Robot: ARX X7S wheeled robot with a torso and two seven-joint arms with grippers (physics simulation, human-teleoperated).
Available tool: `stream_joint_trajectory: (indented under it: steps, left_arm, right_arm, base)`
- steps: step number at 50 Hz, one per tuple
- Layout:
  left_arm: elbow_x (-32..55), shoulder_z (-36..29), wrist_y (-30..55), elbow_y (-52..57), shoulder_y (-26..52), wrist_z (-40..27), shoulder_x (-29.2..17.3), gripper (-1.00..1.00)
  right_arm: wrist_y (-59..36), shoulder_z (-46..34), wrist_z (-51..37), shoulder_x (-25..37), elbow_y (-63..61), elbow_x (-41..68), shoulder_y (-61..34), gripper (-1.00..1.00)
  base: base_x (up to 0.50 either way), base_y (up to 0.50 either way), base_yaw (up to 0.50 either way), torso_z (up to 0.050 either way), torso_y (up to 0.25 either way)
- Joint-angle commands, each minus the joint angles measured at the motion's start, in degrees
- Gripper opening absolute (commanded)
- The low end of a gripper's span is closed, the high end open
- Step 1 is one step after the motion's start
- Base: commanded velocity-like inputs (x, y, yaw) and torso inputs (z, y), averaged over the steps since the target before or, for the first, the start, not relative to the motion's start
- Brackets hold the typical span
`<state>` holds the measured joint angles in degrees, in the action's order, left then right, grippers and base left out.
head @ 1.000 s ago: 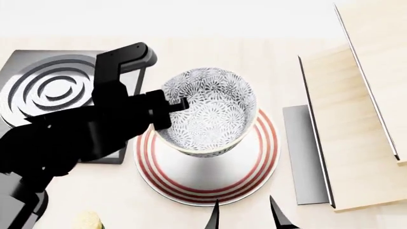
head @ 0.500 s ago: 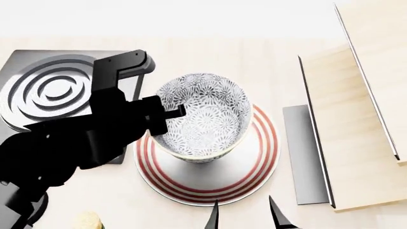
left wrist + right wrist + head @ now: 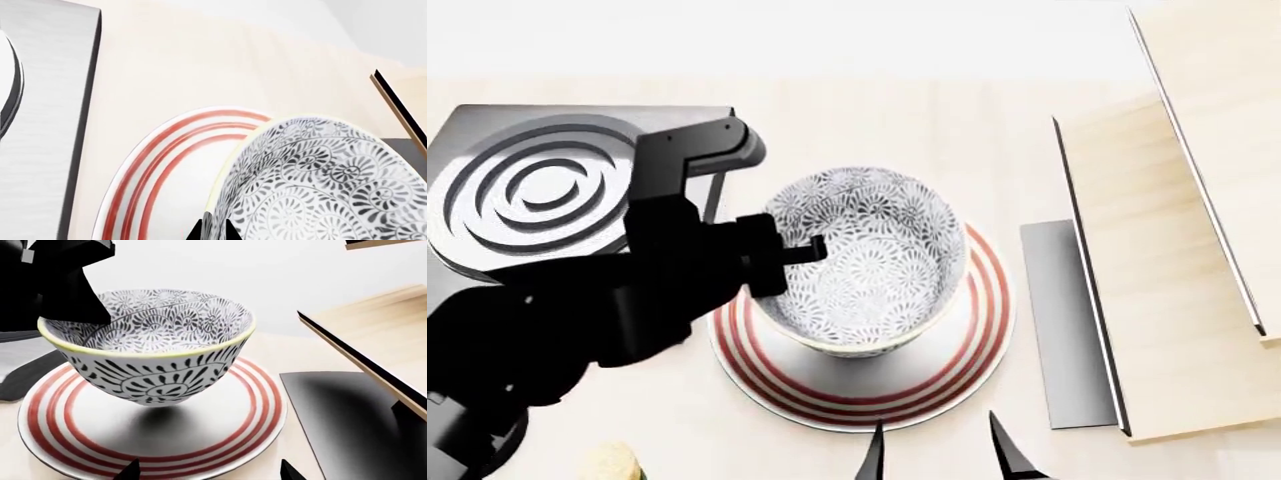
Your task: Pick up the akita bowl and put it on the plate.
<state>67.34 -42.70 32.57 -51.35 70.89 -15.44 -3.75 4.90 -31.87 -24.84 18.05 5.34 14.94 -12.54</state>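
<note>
As the left gripper (image 3: 785,252), pinching the akita bowl (image 3: 861,258) by its rim, is drifting lower, the bowl is nearing the plate (image 3: 977,330), not yet seated.

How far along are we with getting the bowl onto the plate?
Pickup is done: the left gripper holds the grey floral akita bowl by its rim. In hand: the bowl hangs above the red-ringed white plate, a shadow beneath it. Left: lower it onto the plate and release.

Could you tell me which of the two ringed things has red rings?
The plate beneath the akita bowl; the stove burner has raised grey rings.
</note>
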Motion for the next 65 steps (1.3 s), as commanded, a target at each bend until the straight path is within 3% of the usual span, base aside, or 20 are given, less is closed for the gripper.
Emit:
stream_joint_trajectory:
  steps: [1, 9, 24, 41, 42, 50, 65]
  left_arm:
    - [-0.1, -0.2, -0.8, -1.2, 0.4, 0.8, 0.8, -1.0]
    - [-0.8, -2.5, -3.3, -9.3, 2.3, 4.0, 3.6, -1.0]
    - [15.2, -21.2, -9.1, -12.8, 5.0, 3.0, 3.7, -1.0]
    - [29.6, -37.4, -13.7, -13.8, 7.1, 2.9, 3.7, -1.0]
    - [30.4, -38.2, -13.7, -14.0, 7.1, 2.6, 3.7, 1.0]
    - [35.5, -43.7, -14.3, -14.6, 7.8, 2.6, 3.7, 1.0]
    - [37.5, -47.4, -13.3, -14.9, 9.2, 2.5, 3.6, 1.0]
  right_arm:
    - [0.1, -0.1, -0.1, 0.1, 0.0, 0.2, 0.0, 1.0]
    - [0.1, -0.1, 0.2, 0.1, 0.6, 0.5, -0.2, 1.0]
    - [0.6, -0.3, 0.4, 0.1, 0.8, 0.7, -0.1, 1.0]
    - [0.6, -0.4, 0.2, 0.3, 0.6, 0.8, -0.1, 1.0]
    - [0.7, -0.4, 0.3, 0.3, 0.7, 1.0, -0.1, 1.0]
    - [0.8, -0.5, 0.3, 0.2, 1.2, 1.0, -0.3, 1.0]
    - [0.8, -0.7, 0.3, 0.0, 1.7, 1.2, -0.5, 1.0]
  base:
    - [0.0, 0.0, 0.0, 0.0, 0.0]
    - [0.0, 0.0, 0.0, 0.0, 0.0]
    - [0.0, 0.0, 0.0, 0.0, 0.0]
    - [0.0, 0.0, 0.0, 0.0, 0.0]
    - [0.0, 0.0, 0.0, 0.0, 0.0]
    - [0.0, 0.0, 0.0, 0.0, 0.0]
    - [0.0, 0.0, 0.0, 0.0, 0.0]
